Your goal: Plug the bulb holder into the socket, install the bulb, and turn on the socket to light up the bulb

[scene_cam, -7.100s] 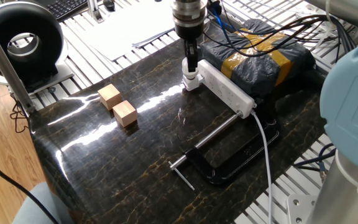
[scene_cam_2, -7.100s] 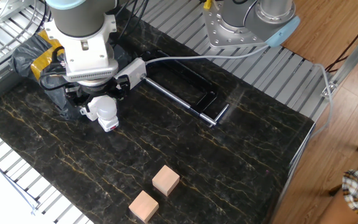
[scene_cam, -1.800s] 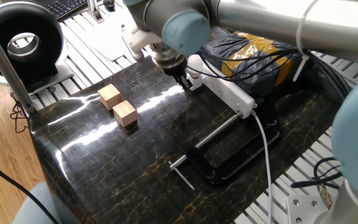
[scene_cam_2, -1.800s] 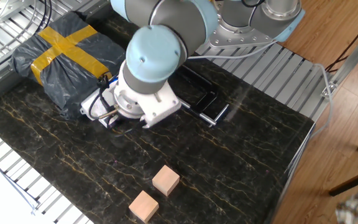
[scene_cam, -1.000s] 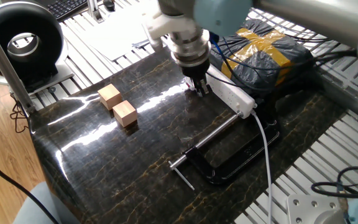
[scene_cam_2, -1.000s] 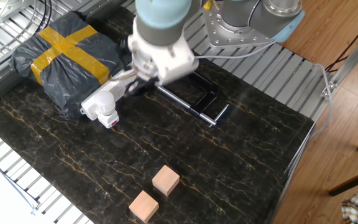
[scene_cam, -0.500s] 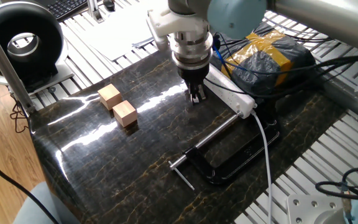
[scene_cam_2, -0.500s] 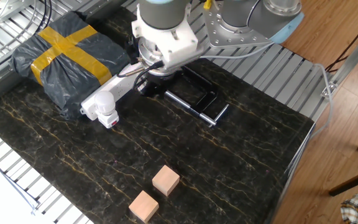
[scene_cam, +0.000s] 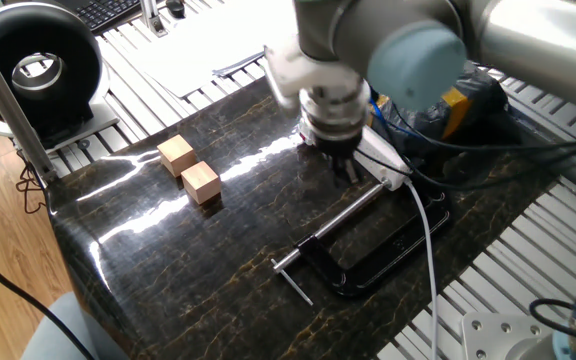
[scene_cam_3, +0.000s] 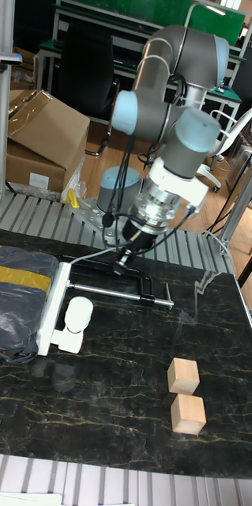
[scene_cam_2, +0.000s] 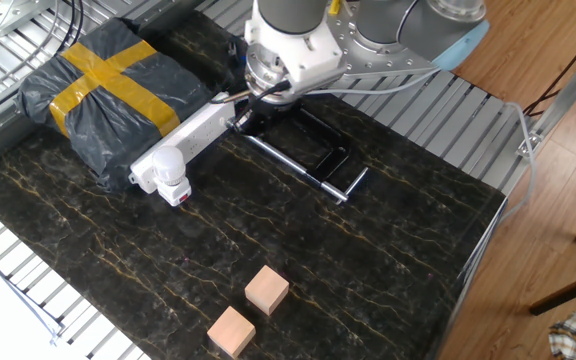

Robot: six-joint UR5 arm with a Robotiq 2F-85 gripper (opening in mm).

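While my gripper (scene_cam_2: 240,120) hangs low over the cable end of the socket (scene_cam_2: 190,135), its dark fingers (scene_cam: 351,170) sit so close together in every view that I cannot tell whether they are parted or closed, and nothing shows between them. In the other fixed view the white power strip lies diagonally along the near edge of a black plastic-wrapped bundle (scene_cam_2: 98,75) crossed with yellow tape. At the strip's opposite end, the left one in that view, the bulb holder (scene_cam_2: 175,193) is plugged against the strip's end, and the bulb (scene_cam_2: 169,167) stands in it, round top up; it does not look lit. In the tall fixed view the same pair appears as a white bulb (scene_cam_3: 79,311) on a white cube (scene_cam_3: 69,340) beside the strip (scene_cam_3: 53,307). The thick white cable (scene_cam: 429,243) leaves the strip beneath my wrist and runs toward the near right of the table in one fixed view. A black clamp (scene_cam_2: 313,155) with a steel bar lies flat just right of my gripper. Two wooden cubes (scene_cam_2: 267,290) (scene_cam_2: 231,331) rest side by side on the dark marble tabletop (scene_cam_2: 388,250), well apart from the socket.
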